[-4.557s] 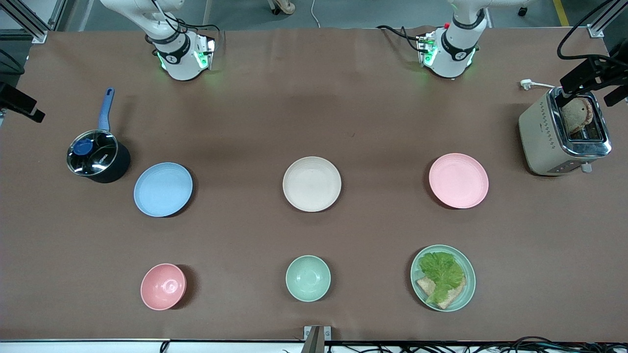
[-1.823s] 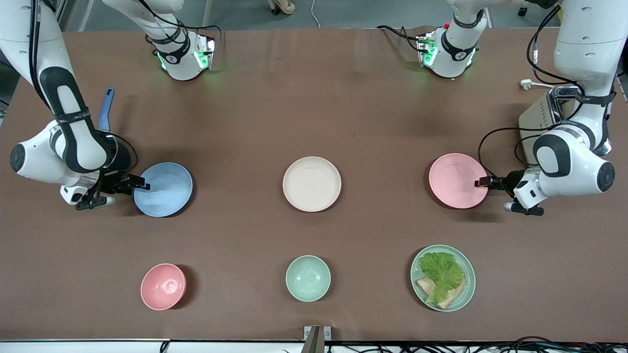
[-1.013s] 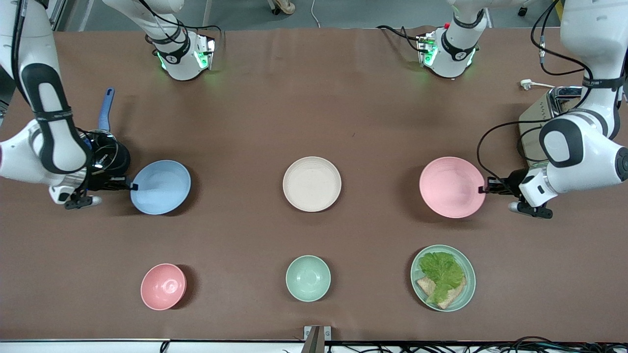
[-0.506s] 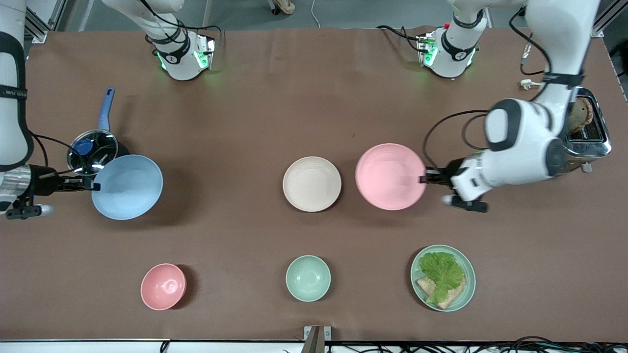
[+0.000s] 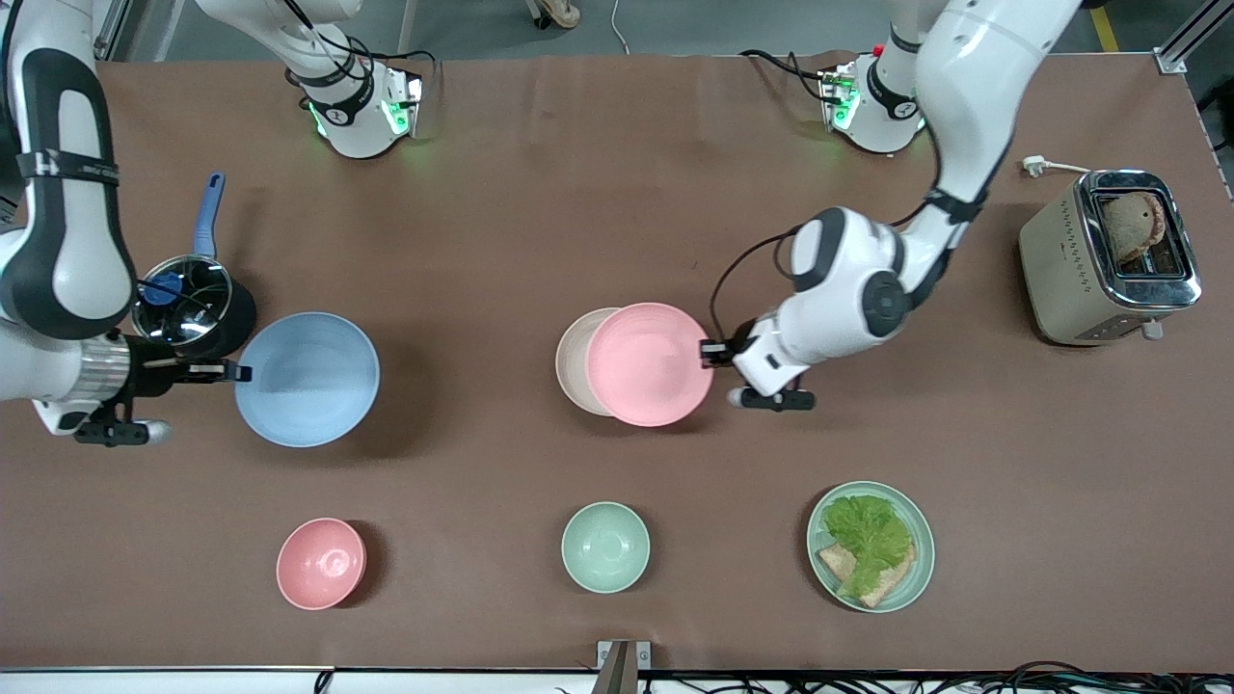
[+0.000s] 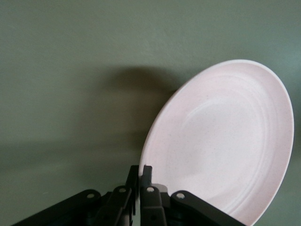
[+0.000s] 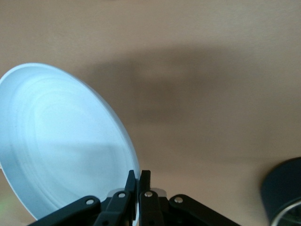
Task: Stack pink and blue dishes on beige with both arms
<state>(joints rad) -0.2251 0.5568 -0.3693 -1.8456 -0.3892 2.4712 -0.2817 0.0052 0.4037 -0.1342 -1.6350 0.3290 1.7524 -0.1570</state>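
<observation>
— Two plates are up off the surface [image 5: 617,212]?
— Yes. The left hand [image 5: 709,354] is clamped on the pink plate's [image 5: 648,363] rim, holding it over the beige plate [image 5: 571,357], most of which it hides. The right hand [image 5: 231,372] grips the empty blue plate [image 5: 307,379] beside the lidded pot [image 5: 191,306].
— Anything else filled?
— Lettuce and bread on the green plate [image 5: 921,564]; bread in the toaster [image 5: 1109,258].

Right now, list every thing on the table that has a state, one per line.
pink plate: lifted, gripped at its rim, partly over the beige plate
beige plate: on the table, bare
blue plate: lifted, gripped at its rim
left gripper: shut on the pink plate
right gripper: shut on the blue plate
toaster: bread in its slot
pot: lid on
</observation>
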